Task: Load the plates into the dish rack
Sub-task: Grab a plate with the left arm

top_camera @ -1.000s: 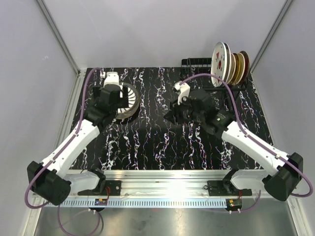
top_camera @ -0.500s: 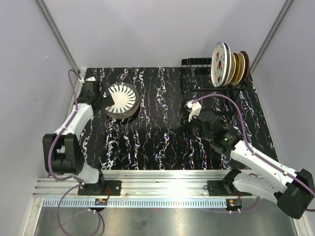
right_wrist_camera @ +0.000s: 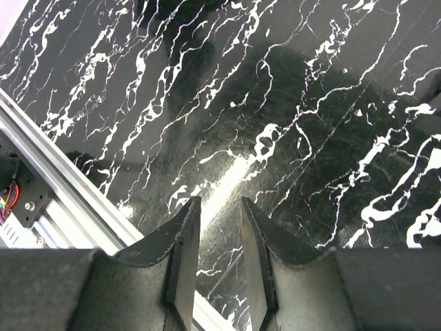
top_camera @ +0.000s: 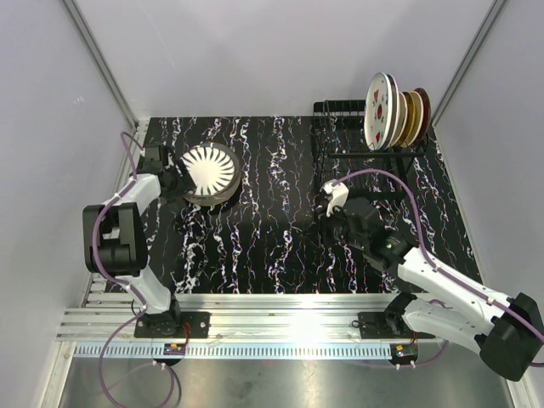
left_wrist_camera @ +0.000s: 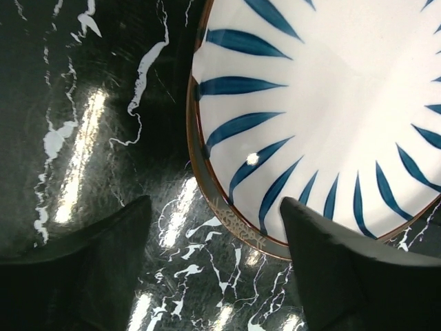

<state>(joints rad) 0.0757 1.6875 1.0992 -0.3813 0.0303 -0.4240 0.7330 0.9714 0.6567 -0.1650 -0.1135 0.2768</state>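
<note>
The fingers (left_wrist_camera: 103, 265) of the left gripper (left_wrist_camera: 213, 276) are spread wide and nothing is clasped. The brown-edged rim of the striped plate (left_wrist_camera: 331, 117) is seen between them, low over the tabletop. Whether either finger touches that rim cannot be told. The plate, white with dark radiating stripes, is laid flat at the far left of the black marbled table (top_camera: 272, 238). From above it appears to top a short stack (top_camera: 204, 196). The left arm (top_camera: 127, 212) is folded back along the table's left edge, close beside it.

The fingers (right_wrist_camera: 182, 262) of the right gripper (right_wrist_camera: 220, 255) are drawn nearly together with a slim gap, and nothing is held. Marbled surface is seen beneath them, with the aluminium rail (right_wrist_camera: 62, 162) of the near edge to one side.

The dish rack (top_camera: 365, 151) is set at the far right corner. Upright plates are slotted into its right end, the watermelon plate (top_camera: 379, 109) foremost and the cream and brown plates (top_camera: 413, 115) packed behind it. Between stack and rack lies marbled table, and the right arm (top_camera: 425, 272) is stretched across the right half, in front of the rack.
</note>
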